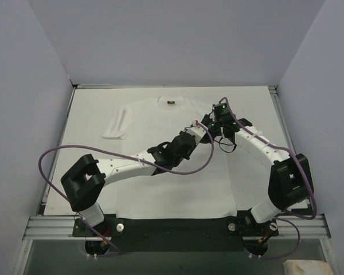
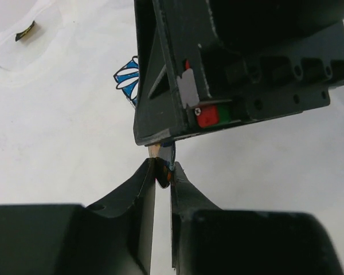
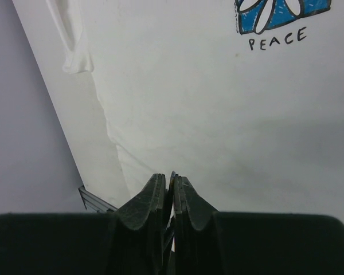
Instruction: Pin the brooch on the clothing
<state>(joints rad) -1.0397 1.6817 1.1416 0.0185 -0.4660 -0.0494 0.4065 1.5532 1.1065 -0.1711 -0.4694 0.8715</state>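
Clamping tiny dark-brown, tan-centred brooch in L gripper jaws | R gripper jaws also closed on it (prob. steadying it) | well above white cotton T-shirt for pinning

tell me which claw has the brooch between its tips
Both claws: the small brown-and-orange brooch sits between the left claw's fingertips, close to the right claw, whose own fingers also grip it.
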